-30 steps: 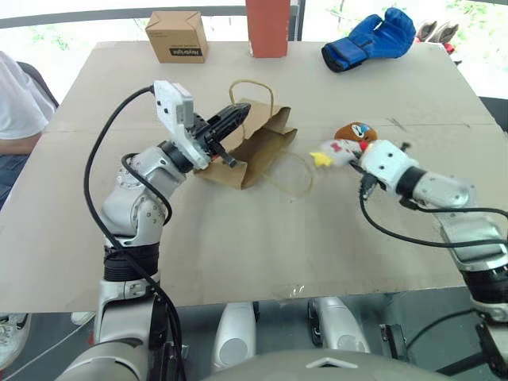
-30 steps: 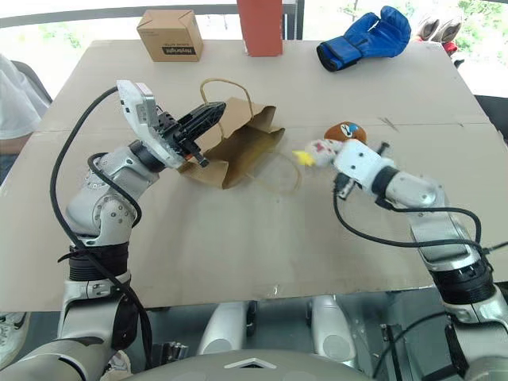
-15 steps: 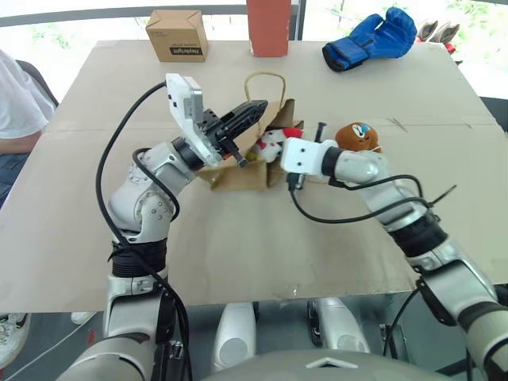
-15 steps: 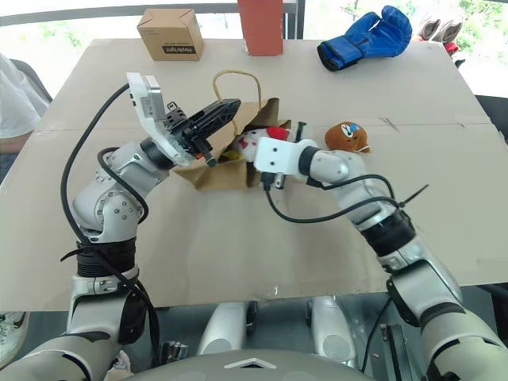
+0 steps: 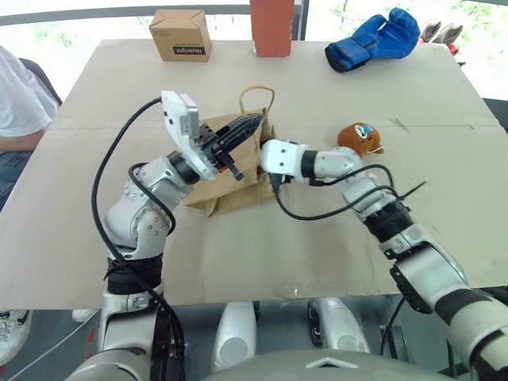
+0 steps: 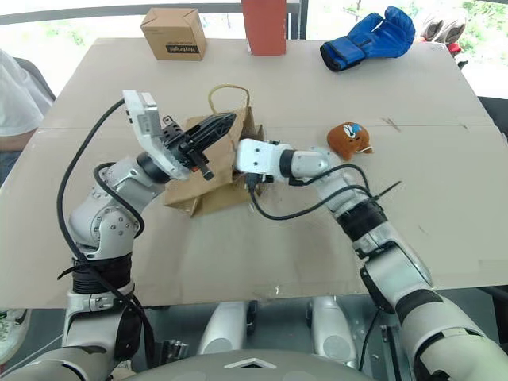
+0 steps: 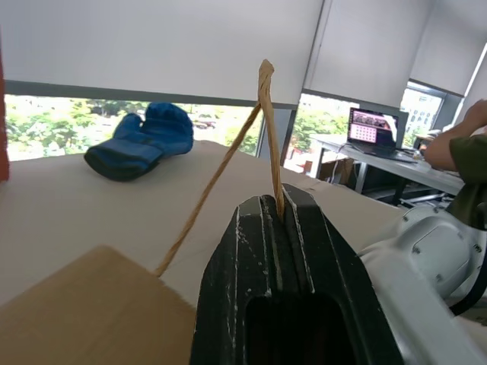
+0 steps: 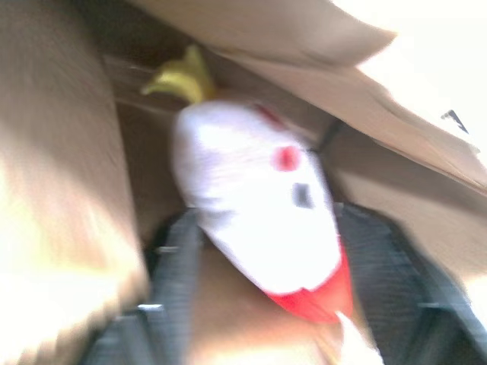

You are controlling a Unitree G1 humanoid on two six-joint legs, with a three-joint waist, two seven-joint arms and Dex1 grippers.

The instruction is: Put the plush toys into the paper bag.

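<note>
Left claw point(image 5: 248, 125) is clamped tight on one twisted loop handle point(image 7: 259, 114) of the paper bag point(image 5: 226, 171), lifting the mouth of the bag off the bench point(image 5: 95, 238). In the left wrist view the cord runs straight between the closed fingers.

Right claw point(image 8: 274, 304) is pushed into the bag's mouth. Its wrist view looks into the brown interior, with the white chicken toy point(image 8: 255, 217) lying between the two spread fingers. The fingers stand apart on either side of the toy; whether they press it or have let go cannot be told.

The brown toy point(image 5: 359, 136) sits upright on the bench, well apart from the bag, on the robot's right. It is not yet bagged.

Handling assessment: both toys look soft, light and squashy. A pinch across the middle of the body should hold; trim such as the chicken's yellow tuft would likely slip or stretch. The bag is thin, creased paper, light and easily folded, so its mouth will probably collapse unless the handle is kept raised. The handle cord is the sound place to grip it; the paper wall may tear or crumple.

Judged progress: one toy at or inside the bag, one outstanding.
</note>
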